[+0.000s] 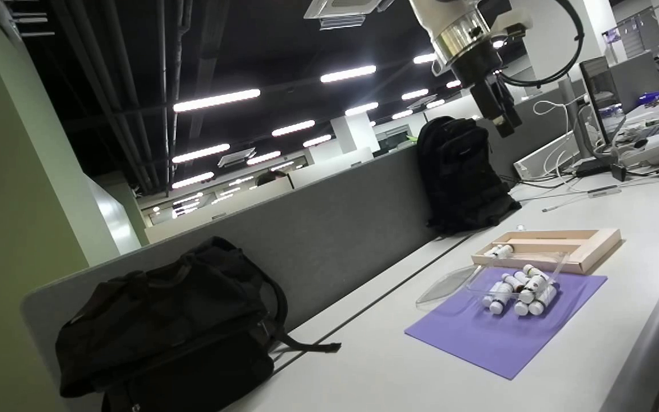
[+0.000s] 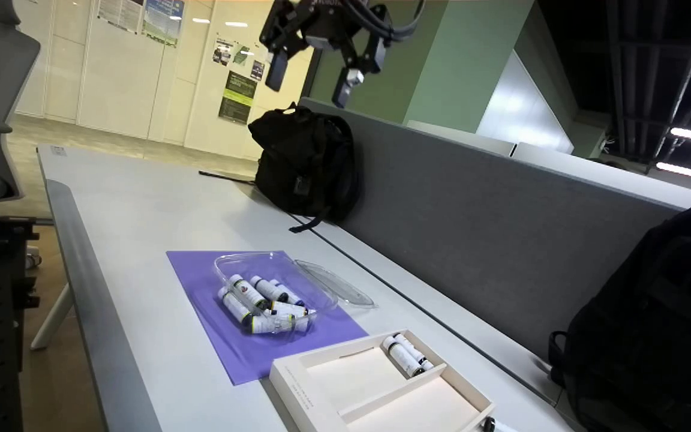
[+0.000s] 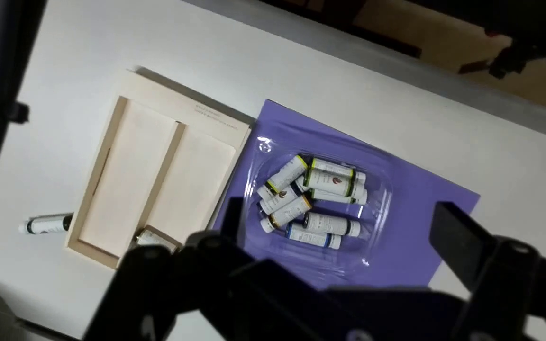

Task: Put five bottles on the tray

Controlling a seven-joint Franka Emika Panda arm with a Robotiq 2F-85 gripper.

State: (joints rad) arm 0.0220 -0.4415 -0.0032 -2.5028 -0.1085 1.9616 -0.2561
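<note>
The gripper (image 2: 309,81) hangs above the white desk (image 2: 135,198), jaws spread wide.
Two white-labelled bottles (image 2: 403,357) lie side by side in the wooden tray (image 3: 171,103), in the compartment nearer the purple mat (image 3: 424,201); another bottle (image 3: 48,224) lies on the desk just beside the tray's opposite side. On the mat, a clear plastic container (image 3: 381,213) holds a jumble of white-capped bottles (image 3: 329,183).
</note>
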